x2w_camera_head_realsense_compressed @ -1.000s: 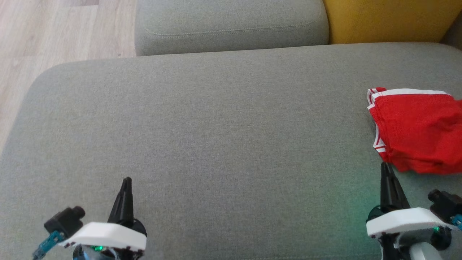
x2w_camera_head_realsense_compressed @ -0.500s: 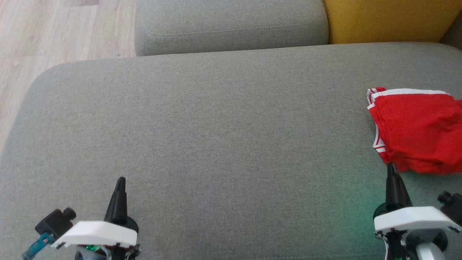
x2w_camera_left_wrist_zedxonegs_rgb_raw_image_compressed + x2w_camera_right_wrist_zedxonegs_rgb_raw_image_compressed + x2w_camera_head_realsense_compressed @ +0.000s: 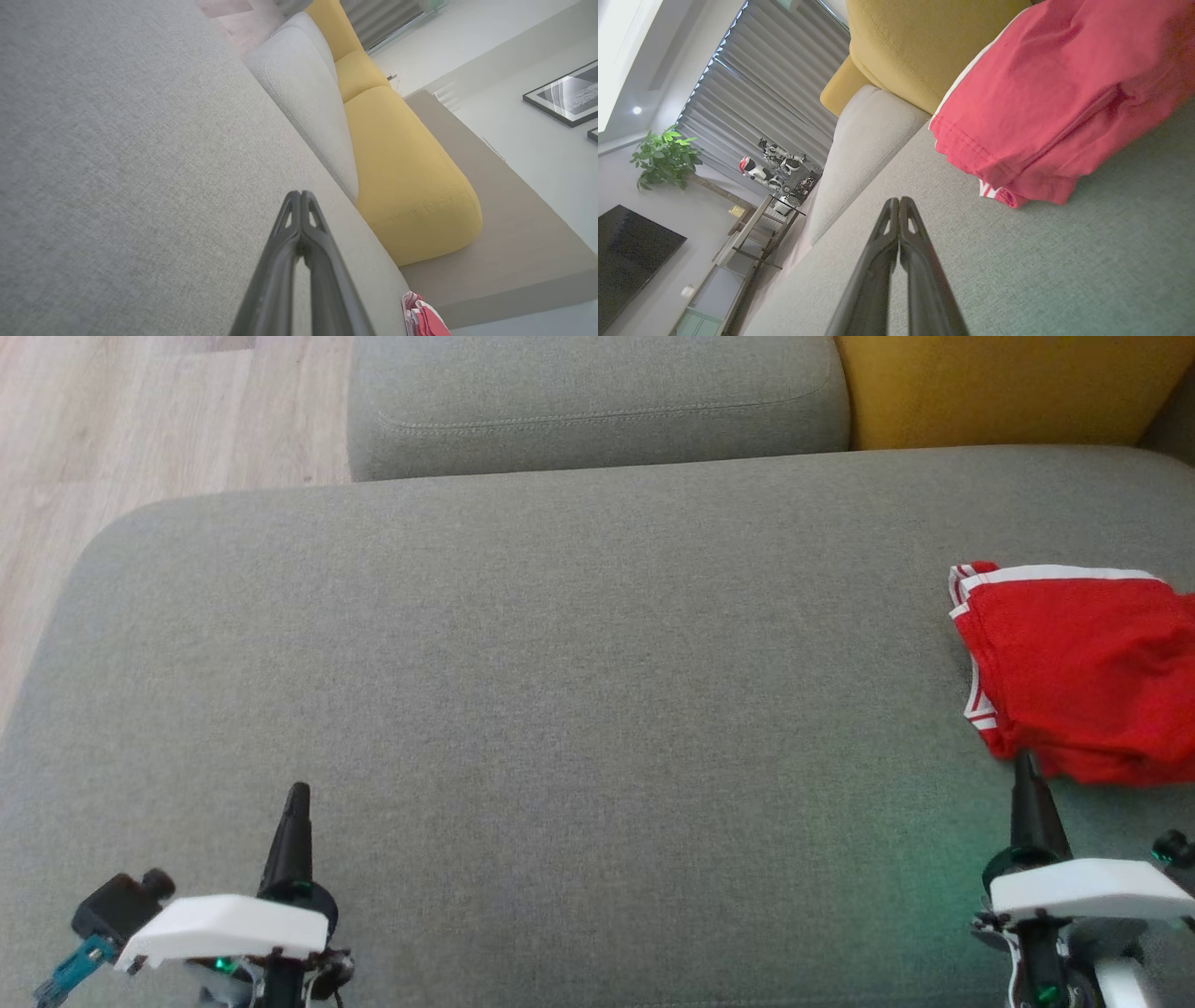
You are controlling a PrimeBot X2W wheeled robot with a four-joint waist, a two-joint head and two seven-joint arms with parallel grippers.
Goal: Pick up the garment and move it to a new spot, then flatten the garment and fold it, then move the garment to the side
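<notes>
Since approx. a sec ago both arms have slid back & outward in the head view. The left jaws' tip sits further L, the right jaws' tip further R along the garment's (image 3: 1083, 663) near edge. Garment & sofa haven't moved.

Nearest: left jaws pressed together, holding nothing, fingertips (image 3: 297, 795) over bare grey sofa seat (image 3: 579, 663), well apart from the garment. In the left wrist view only a red-and-white corner (image 3: 420, 317) shows, at the bottom R.

Right jaws also pressed together, empty. In the head view their tip meets the garment's near-L corner. The right wrist view shows a strip of seat (image 3: 1064, 270) btwn tip & cloth, so near but not touching. There the garment (image 3: 1055, 102) lies ahead & to the R.

Garment: red w/ white trim, folded, lying flat on the seat's R side, cut off by the head view's R edge.

Beyond: grey back cushion (image 3: 597, 401), yellow cushion (image 3: 1008, 383) beside it on the R, wood floor (image 3: 140, 420) far L.
</notes>
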